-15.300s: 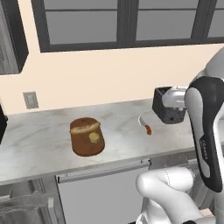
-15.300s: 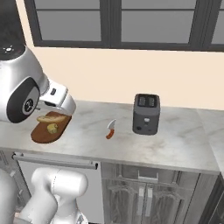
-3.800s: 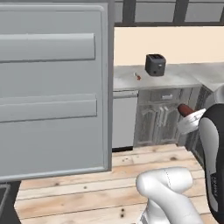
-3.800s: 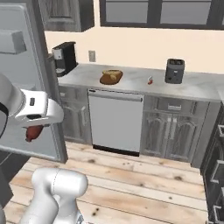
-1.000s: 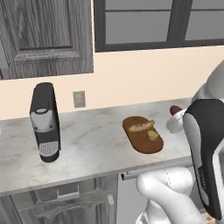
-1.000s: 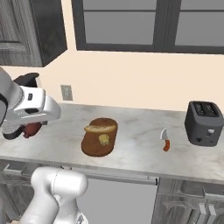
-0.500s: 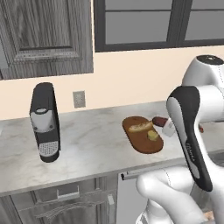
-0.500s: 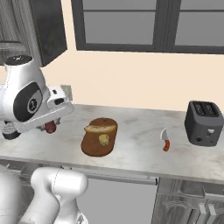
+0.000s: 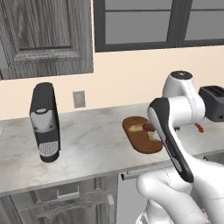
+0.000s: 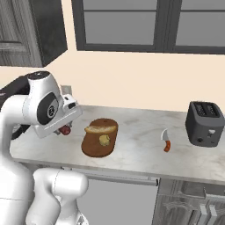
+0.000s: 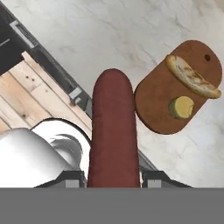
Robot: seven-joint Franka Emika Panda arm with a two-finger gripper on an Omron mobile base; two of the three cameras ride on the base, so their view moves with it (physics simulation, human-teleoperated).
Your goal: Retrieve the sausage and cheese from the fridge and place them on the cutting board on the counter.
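Note:
My gripper (image 10: 65,130) is shut on the sausage (image 11: 113,131), a dark red-brown link that hangs above the counter (image 10: 140,127) just left of the cutting board (image 10: 97,147). The oval brown cutting board (image 11: 162,109) carries a tan bread roll (image 11: 192,82) and the small yellow cheese (image 11: 181,107). From the left base view the sausage (image 9: 148,127) shows over the board (image 9: 140,140), half hidden by my arm, with the cheese (image 9: 151,136) beside it. The fridge is out of view.
A black coffee machine (image 9: 44,122) stands at the counter's left. A red-handled knife (image 10: 165,141) lies right of the board, and a dark toaster (image 10: 203,117) stands further right. Wall cabinets and a window hang above.
My arm has swung in over the counter, carrying the sausage closer to the cutting board. The grip stays shut. Board, roll and cheese have not moved.

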